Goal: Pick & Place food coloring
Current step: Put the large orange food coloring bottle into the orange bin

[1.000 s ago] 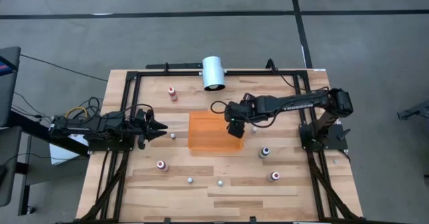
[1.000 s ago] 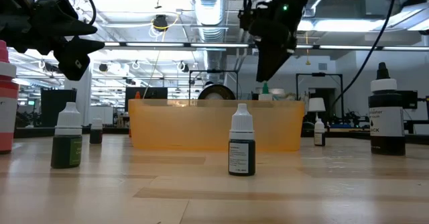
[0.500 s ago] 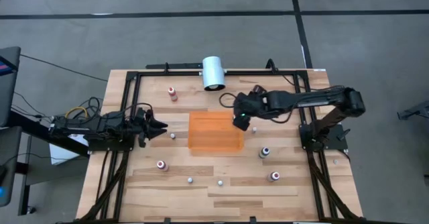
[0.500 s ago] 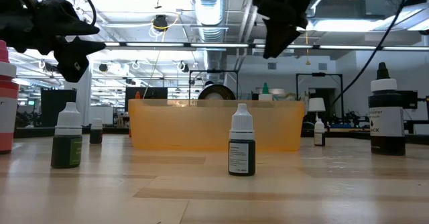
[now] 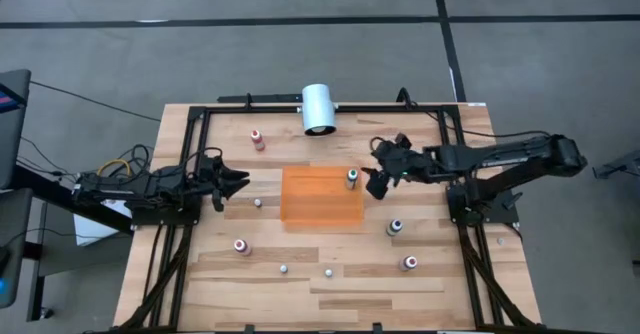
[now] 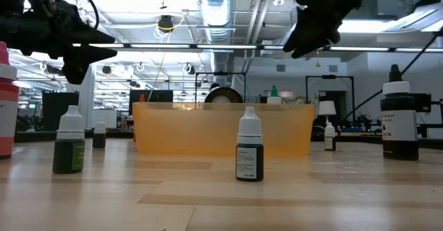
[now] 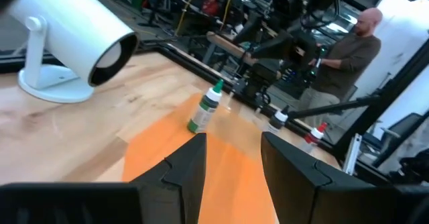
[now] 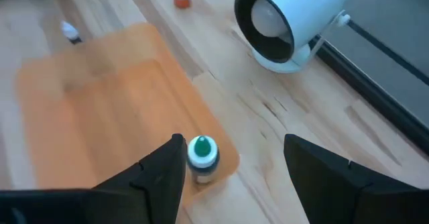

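Observation:
An orange tray [image 5: 318, 202] lies mid-table. One food coloring bottle with a green top [image 5: 352, 179] [image 8: 201, 154] stands upright in the tray's far right corner. My right gripper [image 5: 377, 171] [image 8: 234, 177] hangs open just right of that corner, above the table, with nothing between its fingers. Other food coloring bottles stand on the wood: a red one [image 5: 258, 139] far left, a pink one [image 5: 241, 246] near left, a dark one [image 5: 395, 227] and a red one [image 5: 409, 263] near right. My left gripper [image 5: 240, 181] [image 7: 234, 167] waits open left of the tray.
A large white cylinder [image 5: 319, 109] on a stand lies at the far edge behind the tray. Small white caps [image 5: 258, 203] [image 5: 283, 269] [image 5: 327, 272] dot the wood. A black frame [image 5: 200, 114] runs around the table. A person [image 7: 348, 49] stands beyond the table.
My right gripper has drawn back from over the tray toward the table's right edge and risen a little, staying open. The green-topped bottle now stands uncovered in the tray's corner. My left gripper has swung slightly toward the far edge.

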`<state>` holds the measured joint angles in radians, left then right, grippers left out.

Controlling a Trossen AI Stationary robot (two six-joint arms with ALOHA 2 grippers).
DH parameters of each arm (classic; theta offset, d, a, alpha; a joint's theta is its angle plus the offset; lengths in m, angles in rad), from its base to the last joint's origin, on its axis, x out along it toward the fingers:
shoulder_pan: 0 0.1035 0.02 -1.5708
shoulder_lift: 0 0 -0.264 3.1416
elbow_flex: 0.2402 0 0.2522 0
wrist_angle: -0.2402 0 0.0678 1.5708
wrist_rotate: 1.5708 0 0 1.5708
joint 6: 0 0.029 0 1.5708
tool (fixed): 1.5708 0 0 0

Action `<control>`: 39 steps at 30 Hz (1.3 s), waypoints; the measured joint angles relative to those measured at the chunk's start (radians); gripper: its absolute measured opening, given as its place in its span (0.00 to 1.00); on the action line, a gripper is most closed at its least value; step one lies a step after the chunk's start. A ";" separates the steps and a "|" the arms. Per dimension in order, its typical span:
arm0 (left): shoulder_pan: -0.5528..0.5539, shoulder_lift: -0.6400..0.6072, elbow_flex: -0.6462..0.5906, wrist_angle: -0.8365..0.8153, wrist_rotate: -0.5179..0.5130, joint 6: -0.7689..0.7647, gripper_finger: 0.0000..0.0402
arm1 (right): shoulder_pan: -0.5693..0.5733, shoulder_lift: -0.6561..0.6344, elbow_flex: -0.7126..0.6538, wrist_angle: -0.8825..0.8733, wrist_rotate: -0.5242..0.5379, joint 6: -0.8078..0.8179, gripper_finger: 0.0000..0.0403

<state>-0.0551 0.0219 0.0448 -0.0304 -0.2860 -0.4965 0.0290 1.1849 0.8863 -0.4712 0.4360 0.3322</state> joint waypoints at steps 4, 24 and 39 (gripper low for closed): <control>0.000 0.003 -0.002 0.026 -0.024 0.004 0.33 | 0.011 -0.084 -0.098 0.133 -0.001 -0.001 0.60; 0.000 0.231 0.083 0.089 -0.113 0.021 0.33 | 0.103 -0.499 -0.531 0.610 -0.073 -0.044 0.59; 0.202 0.627 0.535 -0.420 -0.219 0.046 0.33 | 0.192 -0.638 -0.719 0.789 -0.072 -0.051 0.59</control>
<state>0.1468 0.6493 0.5801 -0.4504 -0.5049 -0.4503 0.2214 0.5469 0.1671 0.3181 0.3644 0.2812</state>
